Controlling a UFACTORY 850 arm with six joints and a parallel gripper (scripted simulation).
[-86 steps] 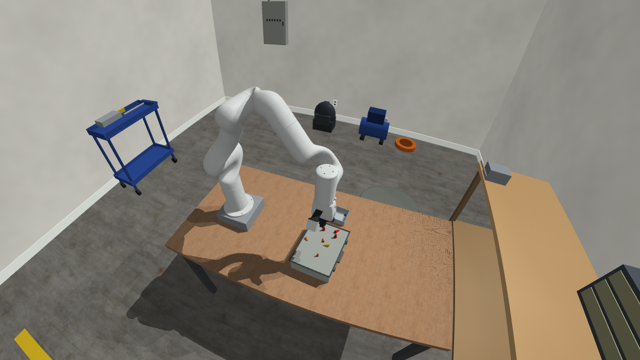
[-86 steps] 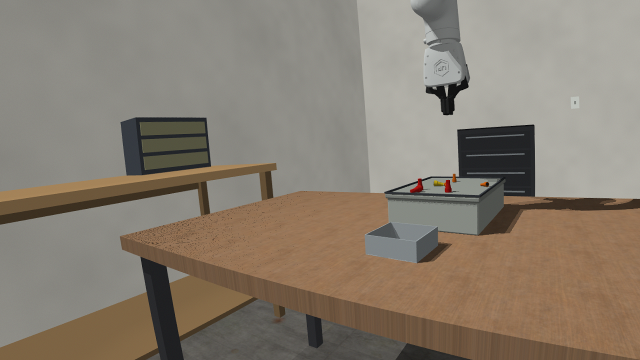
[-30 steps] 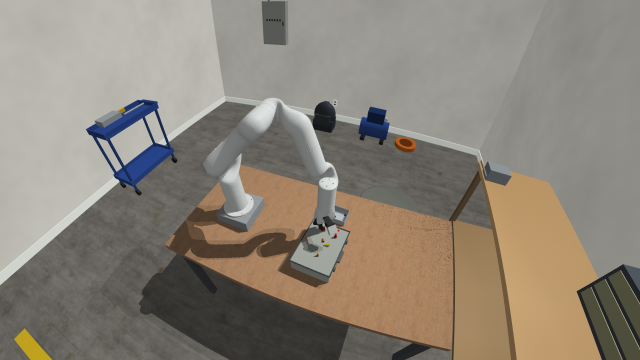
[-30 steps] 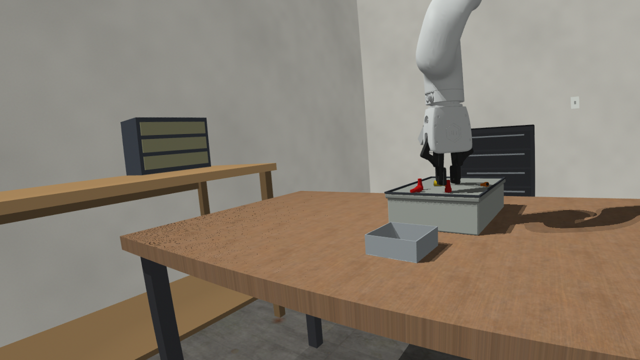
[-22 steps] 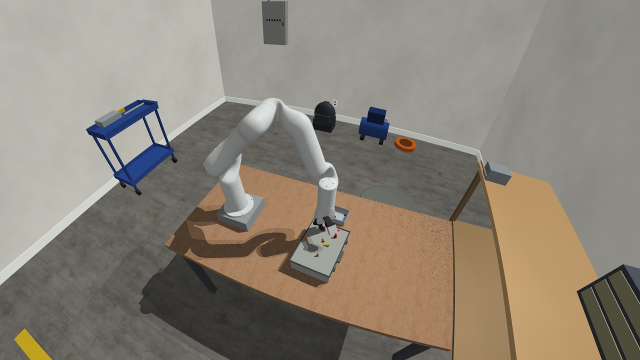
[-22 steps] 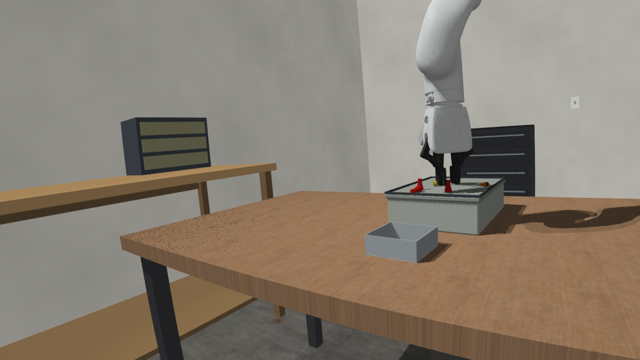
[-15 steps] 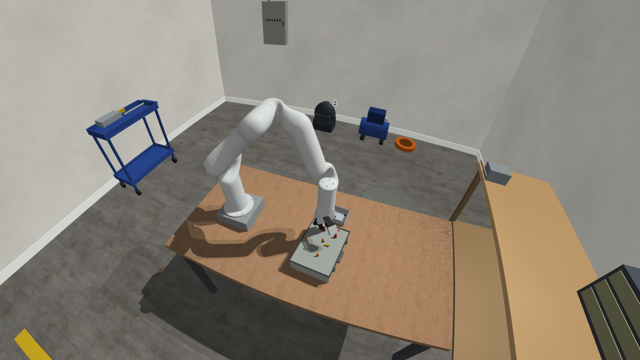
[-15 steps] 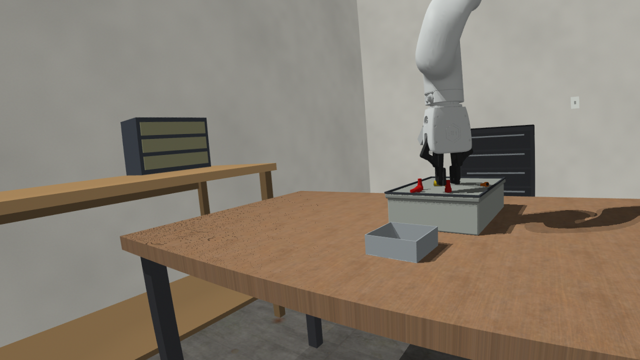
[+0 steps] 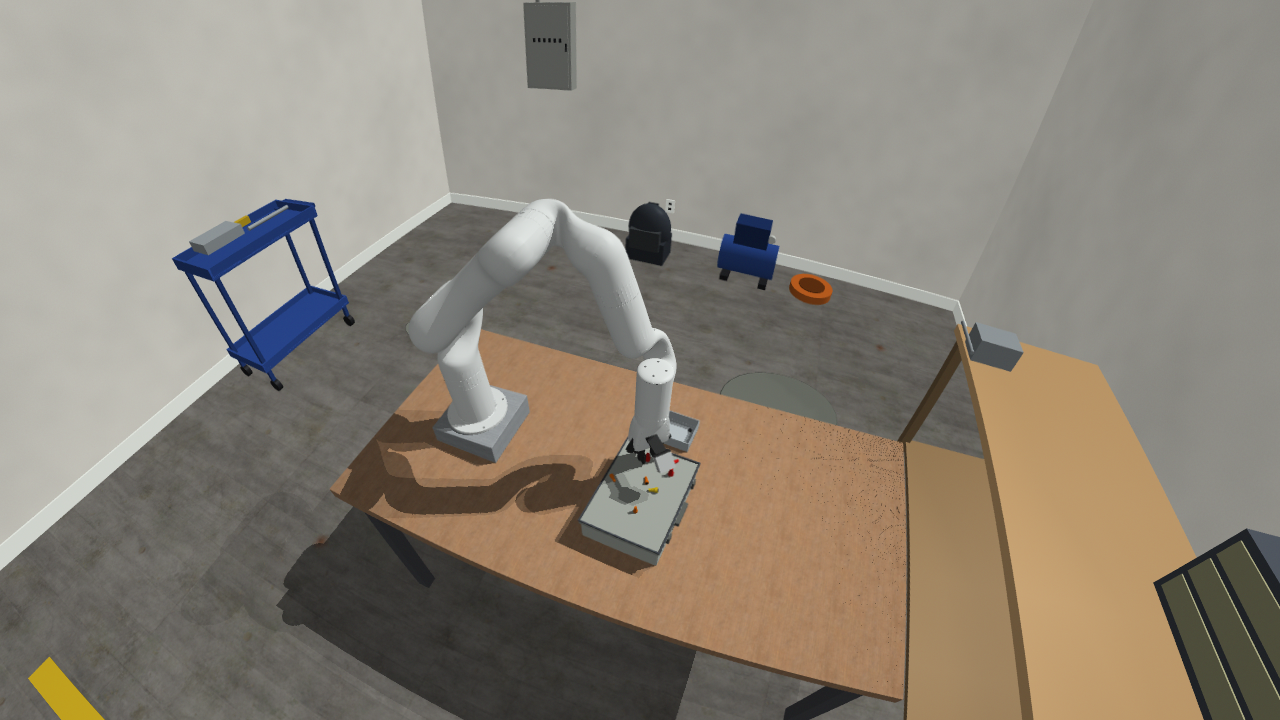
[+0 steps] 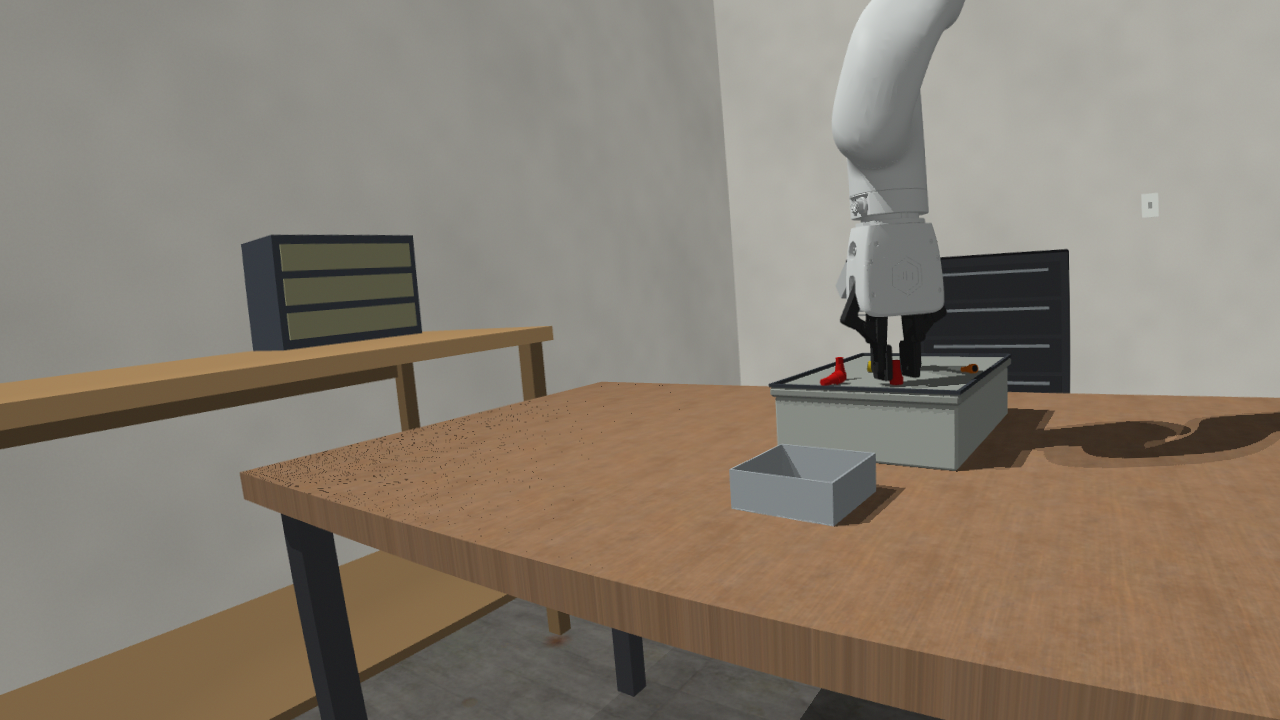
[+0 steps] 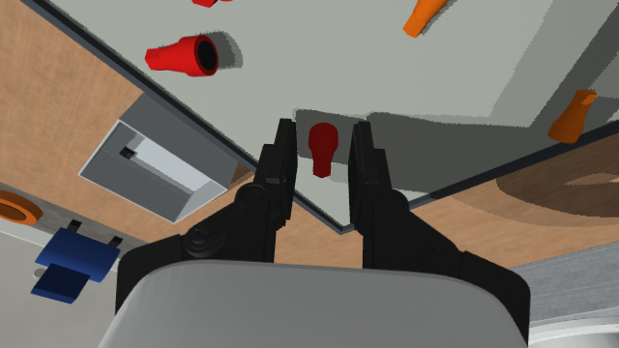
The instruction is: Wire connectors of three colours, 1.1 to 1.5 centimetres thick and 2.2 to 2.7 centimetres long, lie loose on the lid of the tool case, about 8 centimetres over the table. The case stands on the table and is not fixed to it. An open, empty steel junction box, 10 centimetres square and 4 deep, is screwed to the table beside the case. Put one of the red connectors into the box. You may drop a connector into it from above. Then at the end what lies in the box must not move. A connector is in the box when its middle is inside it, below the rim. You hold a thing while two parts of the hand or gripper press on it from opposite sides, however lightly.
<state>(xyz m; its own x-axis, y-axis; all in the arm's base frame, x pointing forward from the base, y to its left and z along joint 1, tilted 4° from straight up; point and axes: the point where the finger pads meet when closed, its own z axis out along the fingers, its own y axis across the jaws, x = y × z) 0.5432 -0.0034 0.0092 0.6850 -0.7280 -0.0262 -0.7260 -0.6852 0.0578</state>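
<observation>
A grey tool case (image 9: 626, 530) (image 10: 872, 429) (image 11: 314, 68) stands on the table, and its lid carries loose connectors. My gripper (image 11: 323, 143) (image 10: 895, 368) (image 9: 646, 454) is down at the lid's corner nearest the box. It is open and straddles an upright red connector (image 11: 322, 147) (image 10: 896, 378), with a gap on each side. A second red connector (image 11: 184, 55) (image 10: 834, 374) lies on its side near the lid's edge. The open steel junction box (image 11: 160, 127) (image 10: 796, 497) (image 9: 685, 431) stands empty on the table beside the case.
Three orange connectors (image 11: 423, 16) (image 11: 572, 118) lie further out on the lid, and a yellow one (image 9: 653, 489) shows in the top view. The arm's base (image 9: 481, 428) stands at the table's left end. A side bench (image 10: 268, 367) runs along the wall.
</observation>
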